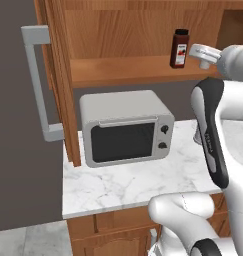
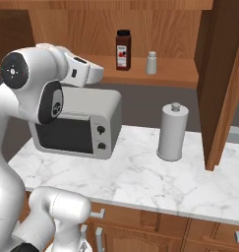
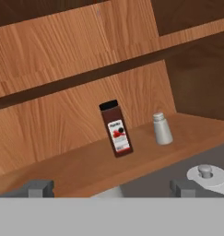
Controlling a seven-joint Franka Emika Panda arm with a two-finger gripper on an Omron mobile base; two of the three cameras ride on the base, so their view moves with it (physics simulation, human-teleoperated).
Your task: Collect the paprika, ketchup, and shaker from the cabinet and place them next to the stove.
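The cabinet (image 1: 133,70) stands open, its shelf (image 3: 85,166) bare wood. On that shelf the paprika (image 3: 116,129) stands upright, a dark jar with a black cap; it is also in the base views (image 1: 179,48) (image 2: 123,50). Just right of it stands the small pale shaker (image 3: 162,129) (image 2: 151,63). My gripper (image 3: 111,190) is open, its two fingertips wide apart with nothing between them. It hangs in front of the shelf, a short way from the jar and a little below it. The ketchup and the stove are out of view.
A grey microwave (image 1: 125,127) sits on the marble counter (image 2: 150,182) under the shelf. A grey knob-topped cylinder (image 2: 172,132) stands to its right. Open cabinet doors flank the space: left with a bar handle (image 1: 38,85), right (image 2: 219,83).
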